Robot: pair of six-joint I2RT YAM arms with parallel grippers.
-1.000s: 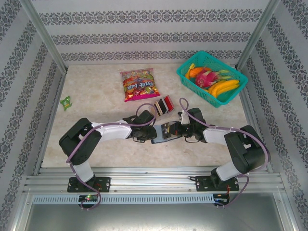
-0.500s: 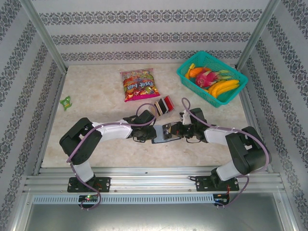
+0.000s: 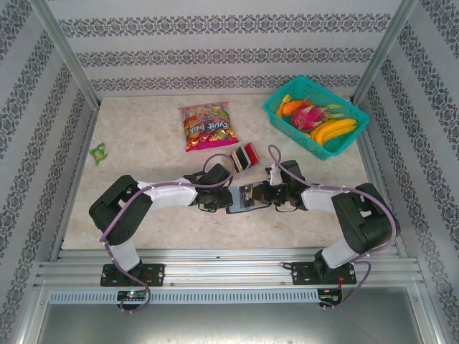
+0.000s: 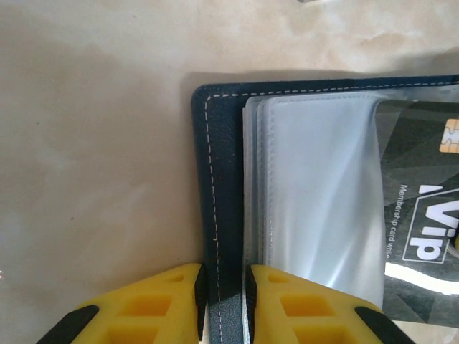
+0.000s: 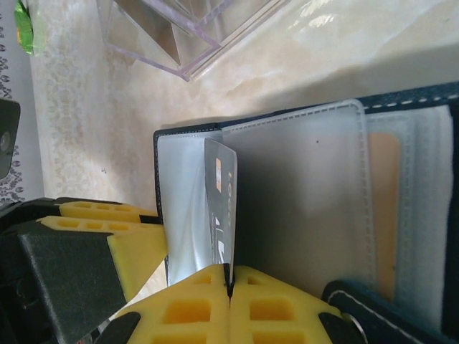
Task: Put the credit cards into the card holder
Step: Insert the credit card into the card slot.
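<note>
**Clearances.** The card holder is laid open and flat near the middle of the table, well apart from every table edge. Bare surface is available on its near side and towards the left wall. On the far side, a clear stand is set near it.

**Count.**
- One card holder, two grippers, one snack bag and one basket are counted.
- Credit cards in tan, black and red are held in the stand. Their number cannot be told.
- One tan-gold card is seated in a sleeve of the holder.

**Orientation.** The long axis of the holder is directed left to right, from one gripper to the other.

**Grippers.**
- The left gripper is part open astride the navy cover edge of the holder.
- The right gripper is clamped on one black card. The card is stood on edge between the clear sleeves, with its long axis directed away from the fingertips.
</note>
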